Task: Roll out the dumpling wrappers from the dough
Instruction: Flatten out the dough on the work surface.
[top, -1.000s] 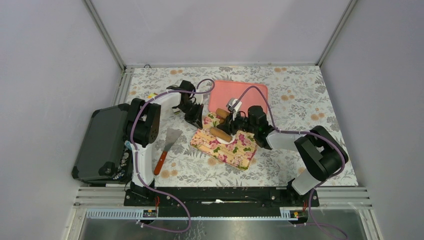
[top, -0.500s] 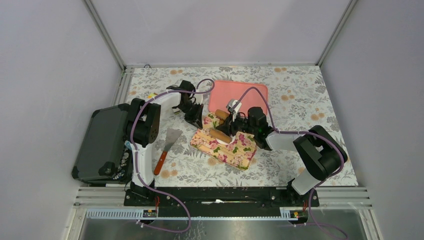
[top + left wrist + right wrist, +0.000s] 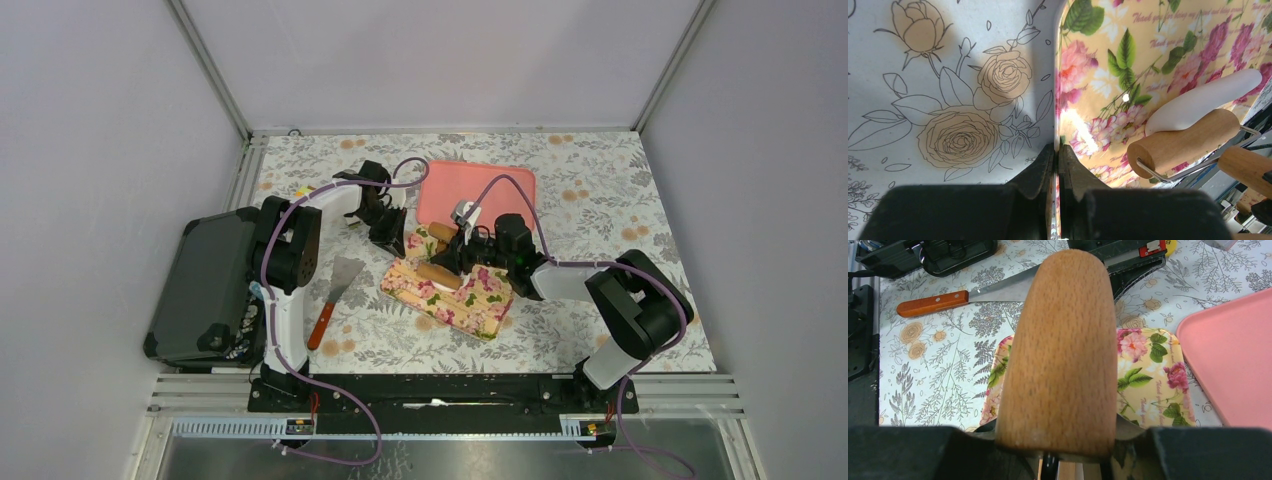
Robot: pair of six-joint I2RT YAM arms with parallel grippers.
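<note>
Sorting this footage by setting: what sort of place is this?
Probably a lab robot test cell staged as a kitchen worktop: plain grey wall panels in an aluminium frame, robot arms bolted to a rail, and a rolling pin and dough on a floral mat.

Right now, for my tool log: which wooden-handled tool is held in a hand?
The rolling pin, gripped by the right hand; the wooden-handled scraper lies loose on the table.

The tablecloth [image 3: 600, 200] is white with grey sprigs and tan line-drawn roses. The mat [image 3: 470, 305] is yellow with pink blooms and green leaves. The tray [image 3: 445, 185] beyond it is plain pink. The rolling pin [image 3: 1060, 340] is brown grained wood, the dough [image 3: 1203, 97] plain white. At left, the scraper [image 3: 333, 298] has a red-brown handle and the case [image 3: 195, 290] is black.
</note>
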